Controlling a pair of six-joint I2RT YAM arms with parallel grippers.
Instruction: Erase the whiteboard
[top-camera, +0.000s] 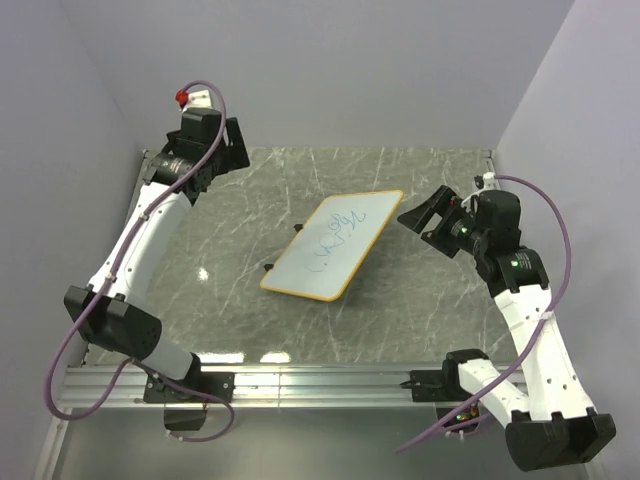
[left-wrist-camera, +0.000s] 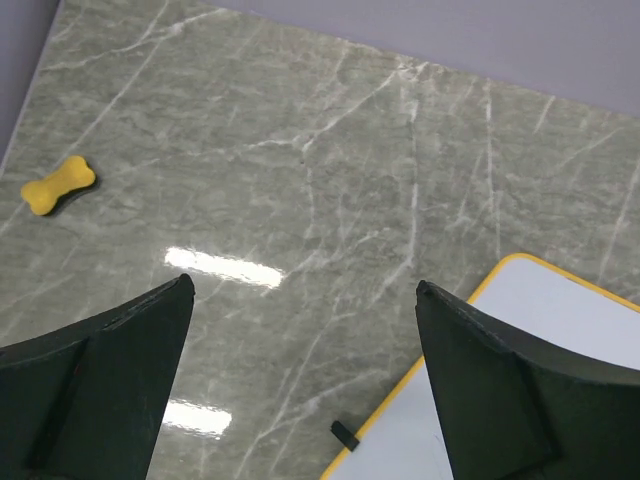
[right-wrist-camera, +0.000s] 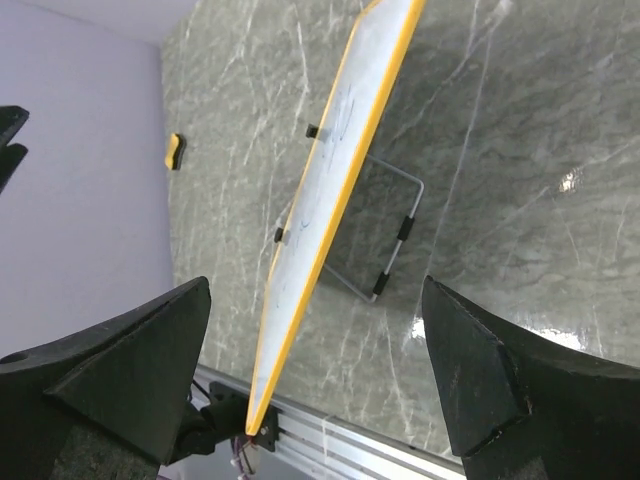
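The whiteboard (top-camera: 335, 245) rests tilted on a wire stand in the middle of the table, orange-framed, with blue scribbles on its face. The left wrist view catches one corner of the whiteboard (left-wrist-camera: 590, 315) with a black clip (left-wrist-camera: 344, 434). The right wrist view sees the whiteboard (right-wrist-camera: 330, 190) almost edge-on. My left gripper (top-camera: 230, 145) (left-wrist-camera: 302, 287) hangs open at the far left, away from the board. To the board's right my right gripper (top-camera: 415, 225) (right-wrist-camera: 316, 287) is open, empty and not touching it. A small yellow eraser (left-wrist-camera: 58, 186) (right-wrist-camera: 174, 151) lies near the far left wall.
The wire stand (right-wrist-camera: 395, 245) juts out behind the board. An aluminium rail (top-camera: 300, 385) runs along the table's near edge. Purple walls close in the left, back and right sides. A purple cable (top-camera: 560, 215) loops off the right arm.
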